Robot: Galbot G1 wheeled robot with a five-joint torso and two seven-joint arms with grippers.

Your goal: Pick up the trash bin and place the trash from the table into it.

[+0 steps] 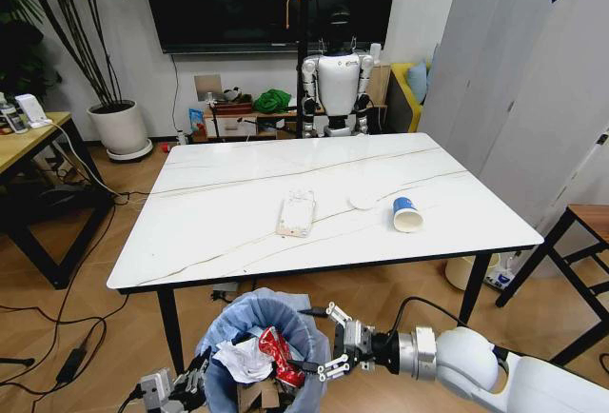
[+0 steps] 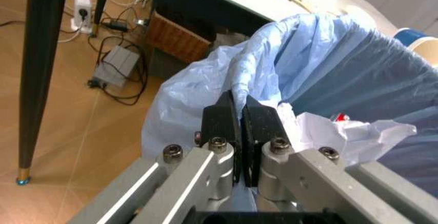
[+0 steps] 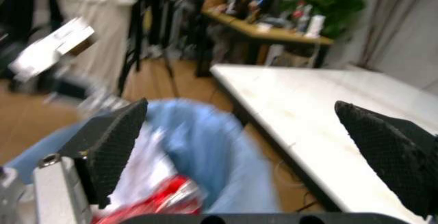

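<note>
Bin's up off the floor — the trash bin [image 1: 262,351] with its blue bag sits just below the counter's [image 1: 238,175] near edge, left tool [image 2: 238,126] pinched tight on the bag rim at the bin's left side, so the pickup part looks done. Inside already: crumpled white paper [image 1: 244,360], crushed red can [image 1: 280,354], a bit of brown cardboard [image 1: 259,396] lower down. Right tool [image 1: 330,344] hovers at the bin's right rim, jaws spread wide and holding nothing, beside the can. Left to go, by my count: clear plastic pack [image 1: 296,214] mid-counter towards the near edge, a small white bit [image 1: 362,201] just right of it, and the blue-and-white paper cup [image 1: 407,214] tipped on its side nearer the right edge. Roughly halfway, I'd say — three pcs on the counter.
</note>
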